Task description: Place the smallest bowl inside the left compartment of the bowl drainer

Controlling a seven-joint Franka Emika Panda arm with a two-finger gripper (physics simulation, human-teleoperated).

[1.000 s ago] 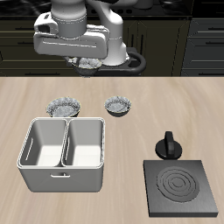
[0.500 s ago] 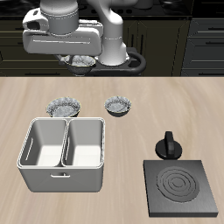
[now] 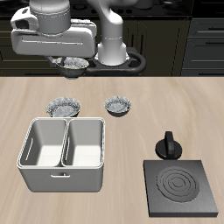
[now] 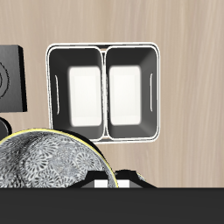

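My gripper (image 3: 72, 61) is shut on the smallest bowl (image 3: 73, 67), dark with a speckled white pattern, and holds it high above the table's back part. In the wrist view the bowl (image 4: 48, 171) fills the near field just under the fingers. The bowl drainer (image 3: 63, 179), a light grey bin with two deep wells split by a centre wall, stands near the table's front edge, below and forward of the gripper. Both wells (image 4: 80, 92) (image 4: 129, 92) are empty. I cannot tell which well is the left compartment.
The widest patterned bowl (image 3: 63, 107) and the mid-sized patterned bowl (image 3: 119, 106) sit on the table behind the drainer. A black square stove plate (image 3: 181, 188) lies at the front, with a small black control knob (image 3: 168, 145) behind it; the plate also shows in the wrist view (image 4: 10, 77).
The gripper has carried the bowl sideways, away from the stove plate's side, staying high. The bowls on the table and the drainer have not moved.
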